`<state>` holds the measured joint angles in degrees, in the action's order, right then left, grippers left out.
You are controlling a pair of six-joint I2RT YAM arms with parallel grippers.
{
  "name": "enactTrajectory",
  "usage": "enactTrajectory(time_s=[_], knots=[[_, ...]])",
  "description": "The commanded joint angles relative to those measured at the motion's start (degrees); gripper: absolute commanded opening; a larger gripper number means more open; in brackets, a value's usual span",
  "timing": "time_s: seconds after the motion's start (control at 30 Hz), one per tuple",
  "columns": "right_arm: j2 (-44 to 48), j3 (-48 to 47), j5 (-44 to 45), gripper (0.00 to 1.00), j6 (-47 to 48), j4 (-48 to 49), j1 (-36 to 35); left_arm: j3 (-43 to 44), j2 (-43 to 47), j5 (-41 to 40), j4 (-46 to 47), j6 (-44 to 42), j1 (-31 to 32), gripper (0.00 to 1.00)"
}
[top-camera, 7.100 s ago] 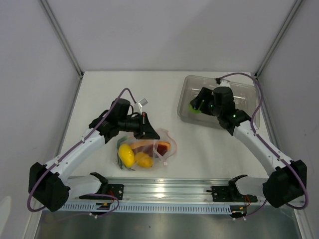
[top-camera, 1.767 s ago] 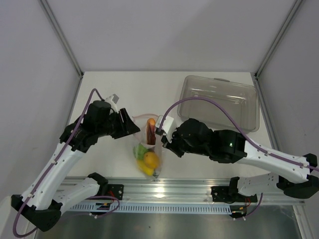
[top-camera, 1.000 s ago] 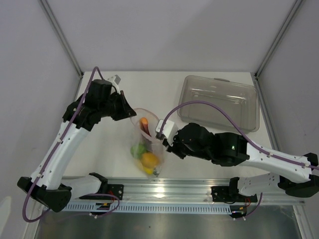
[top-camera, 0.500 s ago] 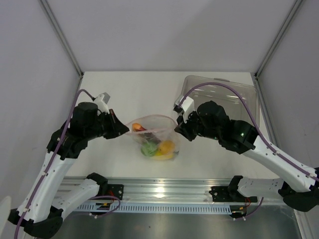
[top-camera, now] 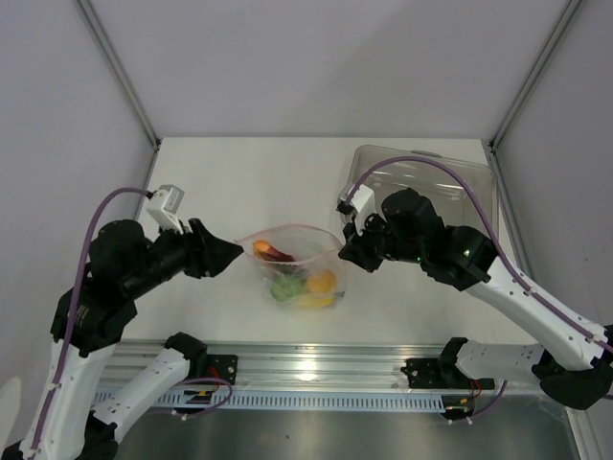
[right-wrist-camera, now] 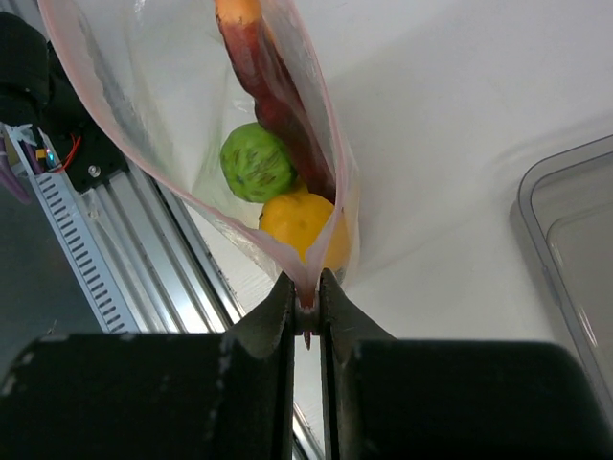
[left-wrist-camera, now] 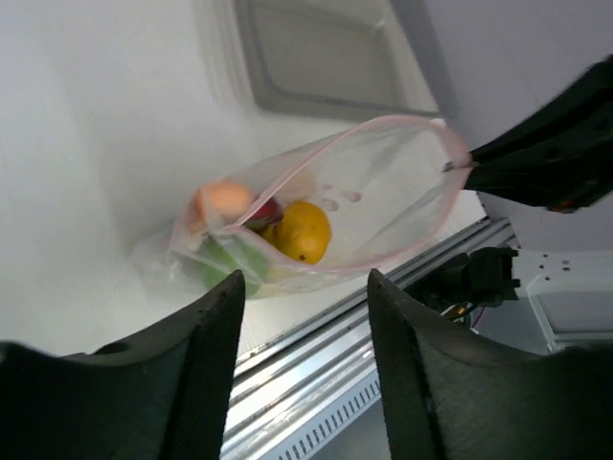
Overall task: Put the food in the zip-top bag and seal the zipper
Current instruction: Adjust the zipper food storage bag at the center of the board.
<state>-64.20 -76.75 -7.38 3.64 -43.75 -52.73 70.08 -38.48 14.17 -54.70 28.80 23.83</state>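
The zip-top bag (top-camera: 305,271) hangs low over the table's front middle, its mouth gaping. Its pink zipper (top-camera: 287,228) stands apart in a loop. Inside lies the food: a yellow fruit (top-camera: 322,282), a green lime (top-camera: 283,287) and a reddish-brown slice (top-camera: 272,251). My right gripper (top-camera: 347,253) is shut on the zipper's right end (right-wrist-camera: 306,287); in the right wrist view the lime (right-wrist-camera: 256,161) and yellow fruit (right-wrist-camera: 299,222) sit just beyond it. My left gripper (top-camera: 230,254) is open, a little left of the bag and off it, with nothing between its fingers (left-wrist-camera: 206,355).
The rigid clear tray (top-camera: 460,182) stands at the back right, behind my right arm. A metal rail (top-camera: 306,369) runs along the table's near edge, just in front of the bag. Walls close in the table on the left, back and right.
My left gripper has opened, let go of the bag's left end and drawn back to the left. The right gripper keeps its hold on the right end.
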Motion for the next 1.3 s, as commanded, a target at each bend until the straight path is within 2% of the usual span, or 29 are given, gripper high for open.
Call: enactTrajectory(time_s=[0.0,0.07,0.13,0.27,0.43,0.6,0.93,1.07,1.27], knots=[[1.1,-3.7,-3.0,0.0,2.1,-3.6,0.6,4.1,0.4,6.0,7.0,-5.3,-0.5,0.59],[1.0,-4.1,-3.5,0.0,2.6,-3.7,0.9,4.6,0.3,9.5,12.7,-6.6,-0.3,0.8],[0.7,-4.6,-4.6,0.0,2.7,-3.7,1.4,4.9,-0.8,14.1,17.4,-8.6,0.2,0.86],[0.2,-4.8,-6.2,0.0,2.7,-3.5,1.9,6.0,-4.7,16.5,21.9,-14.2,4.3,0.87],[-0.1,-4.4,-8.1,0.0,2.5,-3.1,2.8,6.4,-9.6,12.8,24.5,-24.3,15.4,0.87],[0.0,-3.6,-10.2,0.0,2.4,-2.4,3.5,6.3,-13.9,8.2,25.9,-38.4,25.4,0.87],[0.9,-2.0,-12.0,0.0,2.4,-1.7,4.4,2.7,-18.8,7.4,32.6,-54.3,26.2,0.87],[1.4,-2.0,-12.5,0.0,2.5,-1.4,4.7,2.9,-20.9,14.1,31.1,-58.4,26.2,0.87],[1.5,-1.7,-13.0,0.0,2.9,-1.6,5.4,2.6,-23.0,21.9,30.2,-57.7,26.3,0.87]])
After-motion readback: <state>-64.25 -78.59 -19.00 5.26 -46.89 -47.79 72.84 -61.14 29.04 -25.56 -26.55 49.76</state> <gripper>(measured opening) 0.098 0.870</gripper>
